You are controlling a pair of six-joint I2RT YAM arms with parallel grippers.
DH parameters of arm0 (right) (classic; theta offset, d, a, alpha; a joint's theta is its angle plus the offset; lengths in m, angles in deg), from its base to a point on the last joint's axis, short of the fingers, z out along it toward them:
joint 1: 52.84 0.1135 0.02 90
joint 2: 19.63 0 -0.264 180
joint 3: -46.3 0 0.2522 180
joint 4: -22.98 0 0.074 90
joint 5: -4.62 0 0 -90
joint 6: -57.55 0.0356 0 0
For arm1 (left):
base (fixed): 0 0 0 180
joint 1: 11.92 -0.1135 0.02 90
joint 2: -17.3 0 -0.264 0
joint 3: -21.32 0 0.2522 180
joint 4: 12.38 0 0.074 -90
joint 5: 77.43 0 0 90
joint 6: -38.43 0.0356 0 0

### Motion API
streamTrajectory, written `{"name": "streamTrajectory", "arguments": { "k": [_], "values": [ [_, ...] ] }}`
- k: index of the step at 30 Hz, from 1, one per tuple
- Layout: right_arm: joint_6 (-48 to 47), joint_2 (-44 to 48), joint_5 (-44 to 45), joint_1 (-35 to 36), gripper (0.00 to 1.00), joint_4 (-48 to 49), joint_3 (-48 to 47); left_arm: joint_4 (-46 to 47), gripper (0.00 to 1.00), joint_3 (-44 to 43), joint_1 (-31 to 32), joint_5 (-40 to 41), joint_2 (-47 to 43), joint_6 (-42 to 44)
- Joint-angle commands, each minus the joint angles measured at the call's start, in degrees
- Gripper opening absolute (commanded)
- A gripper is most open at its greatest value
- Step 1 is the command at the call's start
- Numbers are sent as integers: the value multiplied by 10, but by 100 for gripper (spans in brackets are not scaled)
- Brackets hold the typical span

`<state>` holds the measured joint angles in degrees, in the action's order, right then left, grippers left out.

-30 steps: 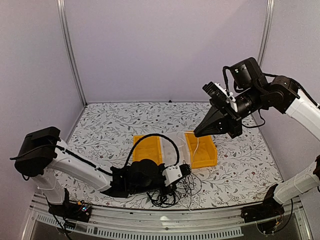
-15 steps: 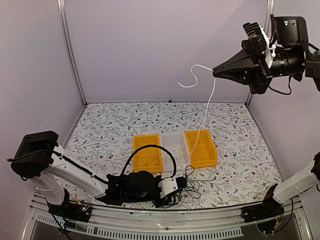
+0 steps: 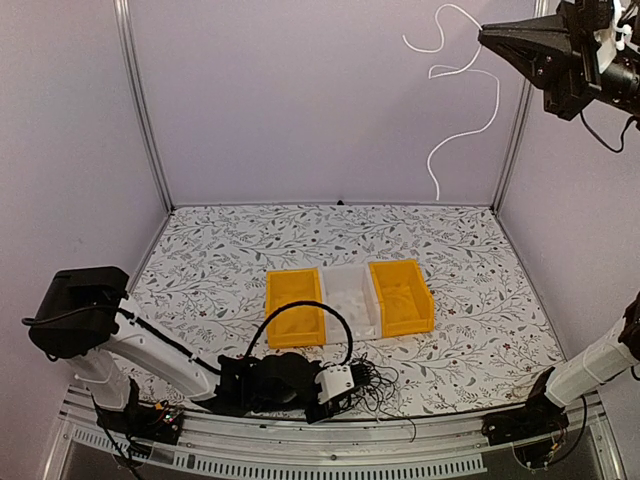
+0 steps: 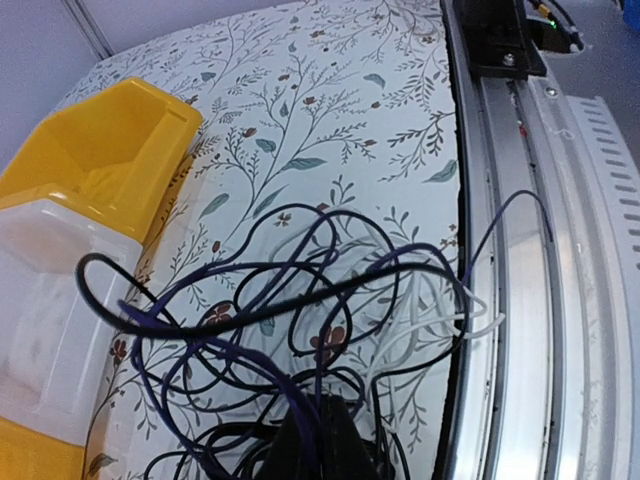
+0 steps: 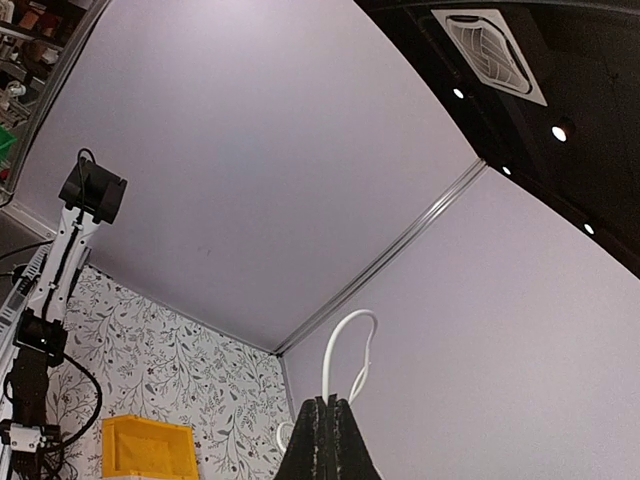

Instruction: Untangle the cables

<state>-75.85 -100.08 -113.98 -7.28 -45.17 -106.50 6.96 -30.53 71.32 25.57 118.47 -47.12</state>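
Observation:
A tangle of black, purple and white cables point(image 3: 372, 382) lies at the table's front edge, spread wide in the left wrist view point(image 4: 300, 330). My left gripper point(image 3: 345, 383) is low on the table, shut on the cable tangle; its dark fingers point(image 4: 320, 440) show with purple strands running into them. My right gripper point(image 3: 487, 36) is raised high at the top right, shut on a white cable point(image 3: 470, 110) that hangs free in the air in loops. In the right wrist view the white cable point(image 5: 345, 350) loops up from the closed fingertips point(image 5: 330, 403).
Two yellow bins point(image 3: 293, 305) point(image 3: 402, 296) flank a clear bin point(image 3: 347, 298) at the table's middle. The metal front rail point(image 4: 530, 300) runs right beside the tangle. Frame posts point(image 3: 140, 100) stand at the back corners.
My right gripper has risen from above the bins to the top right corner, pulling the white cable fully clear of the tangle. My left gripper shifted slightly toward the front edge.

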Motion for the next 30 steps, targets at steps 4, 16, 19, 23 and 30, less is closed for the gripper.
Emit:
{"name": "streamTrajectory", "arguments": {
  "k": [4,16,19,23,30],
  "values": [
    [-4,7,66,-6,0,19,52,-7,2,-5,17,21,-8,7],
    [6,45,23,-78,0,41,274,-42,49,-16,29,67,-94,-40],
    [10,61,3,-103,0,66,347,-39,52,-7,29,77,-125,-41],
    [17,72,-29,-145,0,91,427,-39,56,9,27,91,-171,-43],
    [31,69,-89,-214,0,160,546,-17,58,56,10,121,-250,-70]
  ]
}}
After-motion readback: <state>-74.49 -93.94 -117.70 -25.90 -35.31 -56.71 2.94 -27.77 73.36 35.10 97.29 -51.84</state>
